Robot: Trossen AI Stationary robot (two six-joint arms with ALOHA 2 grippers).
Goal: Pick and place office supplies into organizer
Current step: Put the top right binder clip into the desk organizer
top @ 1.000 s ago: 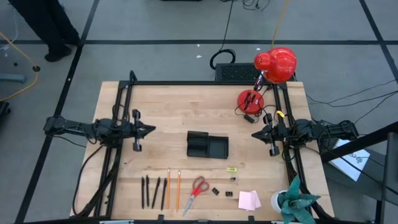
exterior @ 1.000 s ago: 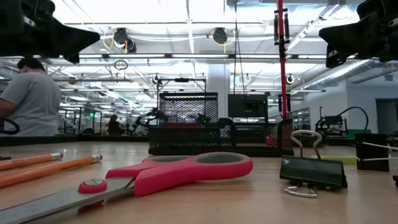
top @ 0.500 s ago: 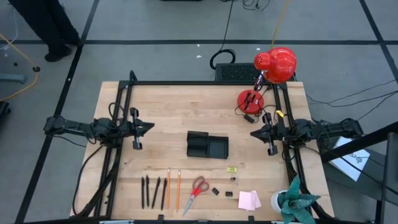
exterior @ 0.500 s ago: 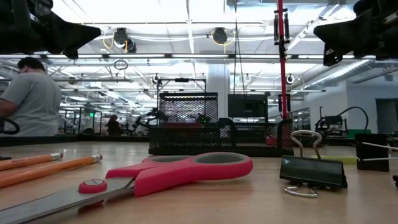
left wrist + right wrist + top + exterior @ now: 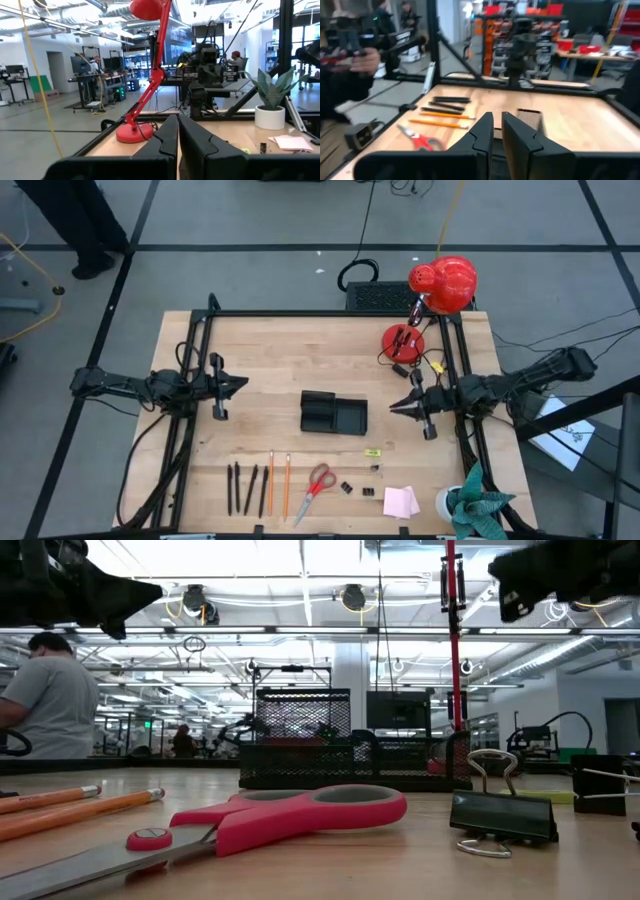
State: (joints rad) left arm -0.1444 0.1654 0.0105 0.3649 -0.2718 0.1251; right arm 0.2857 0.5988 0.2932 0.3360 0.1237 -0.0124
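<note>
R hand [image 5: 397, 407] near organizer [image 5: 334, 413]

Grey floor [image 5: 250, 270] with black tape lines — bright ceiling lights [image 5: 270, 560] over open workshop benches

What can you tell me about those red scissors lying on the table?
The scissors lie flat on the wooden table, near its front edge, between the orange pencils and the small black clips. They have red, plastic-looking loop handles and plain metal blades joined at a round pivot. The blades are closed and point toward the front edge, slanting toward the pencils, while the handles face the black organizer farther back. Nothing touches them but the table; neither pincer is near them.
</note>
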